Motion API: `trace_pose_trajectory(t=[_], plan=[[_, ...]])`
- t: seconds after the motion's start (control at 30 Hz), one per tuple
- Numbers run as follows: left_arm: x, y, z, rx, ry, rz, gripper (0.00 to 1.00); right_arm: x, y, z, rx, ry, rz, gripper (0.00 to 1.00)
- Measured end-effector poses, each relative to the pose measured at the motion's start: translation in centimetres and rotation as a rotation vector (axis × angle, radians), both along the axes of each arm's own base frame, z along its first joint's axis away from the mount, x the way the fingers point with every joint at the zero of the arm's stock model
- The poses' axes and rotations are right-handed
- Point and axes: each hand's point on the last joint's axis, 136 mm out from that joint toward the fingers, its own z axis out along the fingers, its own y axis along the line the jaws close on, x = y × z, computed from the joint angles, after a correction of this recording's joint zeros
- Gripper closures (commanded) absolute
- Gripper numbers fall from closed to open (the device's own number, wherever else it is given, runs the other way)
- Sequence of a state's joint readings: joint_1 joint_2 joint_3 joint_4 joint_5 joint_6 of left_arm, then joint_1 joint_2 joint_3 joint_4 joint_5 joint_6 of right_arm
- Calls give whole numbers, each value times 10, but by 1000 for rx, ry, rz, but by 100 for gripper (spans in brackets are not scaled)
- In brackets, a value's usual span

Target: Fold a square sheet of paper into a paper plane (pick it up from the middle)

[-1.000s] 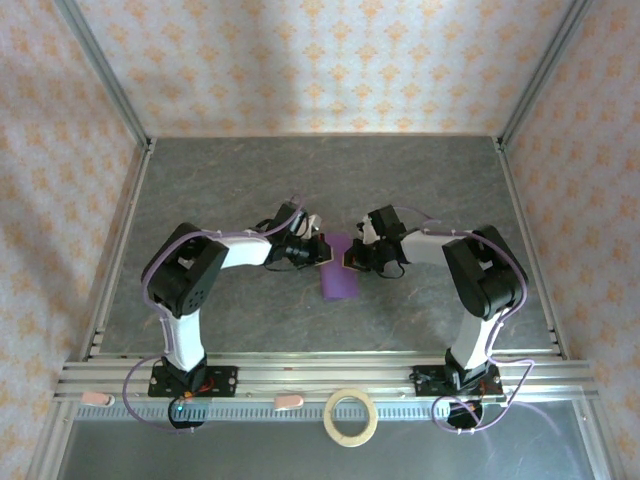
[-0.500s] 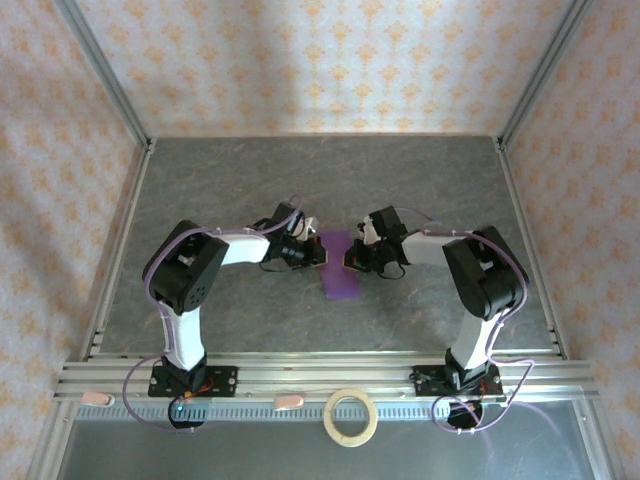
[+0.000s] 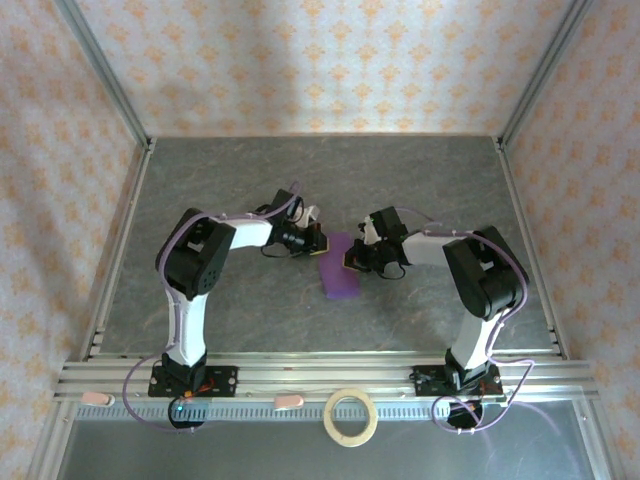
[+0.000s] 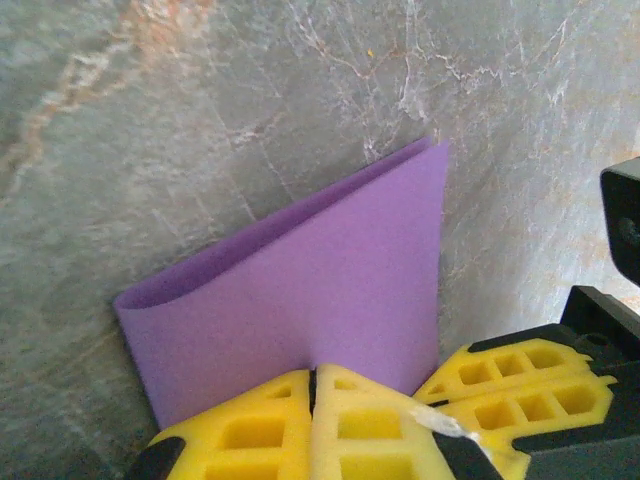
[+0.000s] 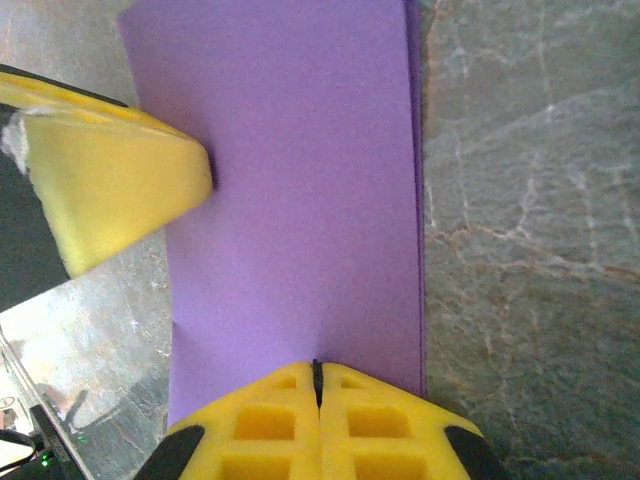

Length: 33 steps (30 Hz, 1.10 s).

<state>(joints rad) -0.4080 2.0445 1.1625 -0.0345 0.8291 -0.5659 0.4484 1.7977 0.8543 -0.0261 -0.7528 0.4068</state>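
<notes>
A grey, marble-veined table [image 3: 250,180] sits inside an aluminium frame [image 3: 100,65], with walls [image 3: 300,60] papered in a pale orange pattern behind and to both sides.

Near the middle of the table lies the square sheet of paper [image 3: 340,275]. It is purple and doubled over on itself into a narrow strip that runs roughly from 12 to 6 o'clock in the top view. The left wrist view shows the paper [image 4: 320,290] in two layers, with a soft rounded bend at its 9 o'clock end that has not been pressed flat. In the right wrist view the paper [image 5: 290,200] fills the centre, and a second edge peeks out along its 3 o'clock side.

The left gripper [image 3: 315,240] sits at the strip's 10 o'clock corner. Its yellow fingers [image 4: 250,440] are pressed tight together, and their tips are on the paper's edge. The right gripper [image 3: 352,258] meets the strip at about 2 o'clock, and its yellow fingers [image 5: 270,430] are likewise closed against each other over the paper's border. Whether either pair has paper nipped between the pads cannot be told. Each wrist camera also catches the other gripper's yellow tip against the sheet.

The left arm [image 3: 190,270] and right arm [image 3: 480,275] bend inward from their bases at 7 and 5 o'clock. A tan tape ring [image 3: 351,417] lies on the near ledge at 6 o'clock, well apart from the paper.
</notes>
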Motion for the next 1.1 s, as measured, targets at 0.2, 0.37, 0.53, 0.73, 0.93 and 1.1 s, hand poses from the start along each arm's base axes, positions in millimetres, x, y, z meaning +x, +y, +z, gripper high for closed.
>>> trace_pose_trajectory(t=[0.2,0.37,0.53,0.73,0.93,1.1], plan=[[4,6,1,22,-19,-15,100,0,0,0,4,-2,0,100],[19,20,5,57,-36,32,100,0,0,0,4,-2,0,100],[27,25,24,39,-66,56,100,0,0,0,5,0,-2,100],[18,2,36,16,-77,-16,100,0,0,0,6,5,-8,100],[13,-8,13,34,-40,-53,100,0,0,0,6,5,-8,100],[18,-2,1,35,-11,-51,100,0,0,0,7,5,-10,100]])
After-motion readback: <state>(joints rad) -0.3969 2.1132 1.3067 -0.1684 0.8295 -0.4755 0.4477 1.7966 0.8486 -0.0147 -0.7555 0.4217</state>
